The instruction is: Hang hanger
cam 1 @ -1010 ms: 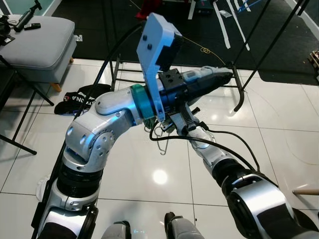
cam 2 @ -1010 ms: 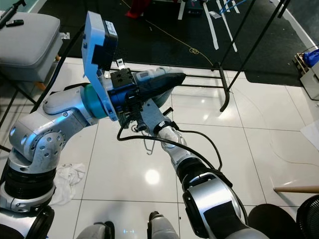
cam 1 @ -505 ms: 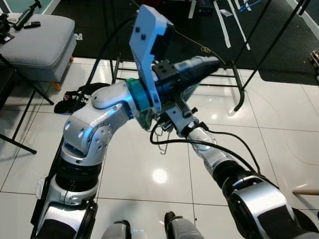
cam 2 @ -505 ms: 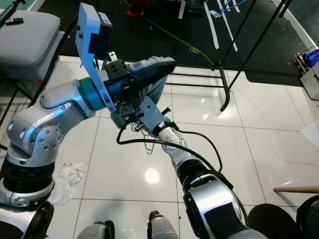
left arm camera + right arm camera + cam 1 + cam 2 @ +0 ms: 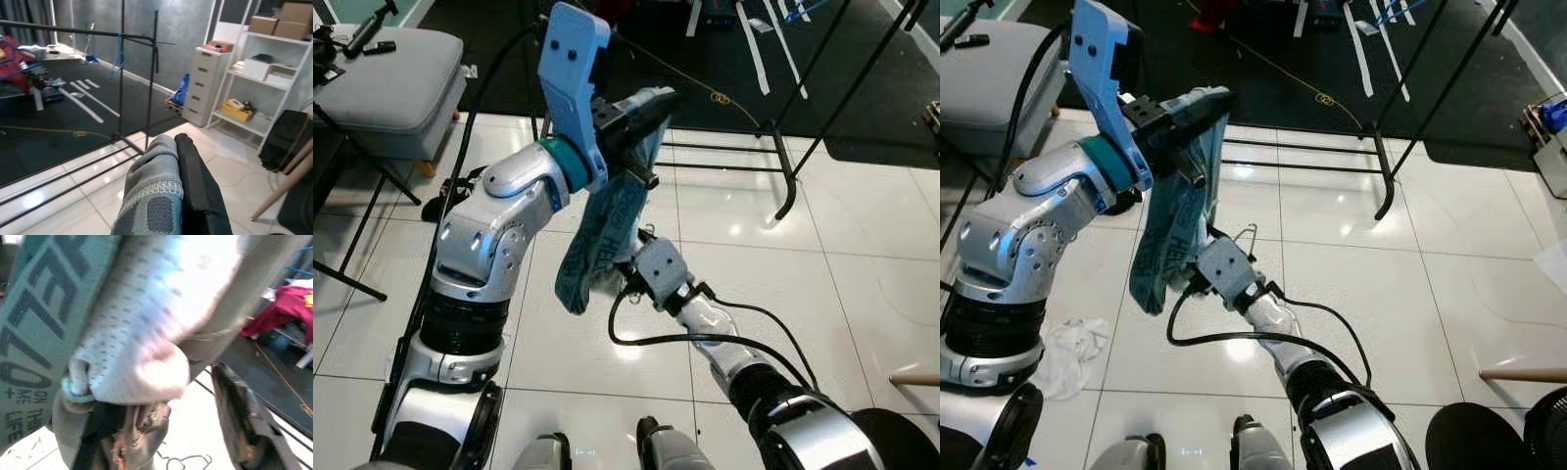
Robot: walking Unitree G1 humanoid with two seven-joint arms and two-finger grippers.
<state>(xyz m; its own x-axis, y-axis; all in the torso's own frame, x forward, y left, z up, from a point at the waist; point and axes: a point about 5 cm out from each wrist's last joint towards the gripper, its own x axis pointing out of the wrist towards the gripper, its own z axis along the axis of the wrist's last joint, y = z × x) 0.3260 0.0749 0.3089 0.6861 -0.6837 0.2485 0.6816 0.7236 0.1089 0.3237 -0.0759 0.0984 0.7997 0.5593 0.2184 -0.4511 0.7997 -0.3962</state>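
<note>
While my left arm was raised across my chest, open white tile floor [image 5: 862,255] lay ahead and to my right, bounded by the black feet and lower rails of a clothes rack [image 5: 781,171] where the tiles met a dark carpet [image 5: 724,49]. On my left a grey cushioned seat [image 5: 386,78] stood close by, with dark clothing [image 5: 445,201] heaped on the floor beside it and a white rag [image 5: 1067,352] near my feet.

My left gripper [image 5: 641,103] was clenched on a teal-grey garment [image 5: 602,240], whose knitted edge wrapped the fingers in the left wrist view [image 5: 156,191]. It hung down limp in a long fold with large dark lettering on it.

Lower, my right gripper [image 5: 631,257] reached up to the hanging cloth; whether those jaws were pinched or released I could not tell, as fabric blurred the right wrist view. A thin wire hanger [image 5: 1246,233] showed only by its hook, lying on the white floor beyond my right gripper.
</note>
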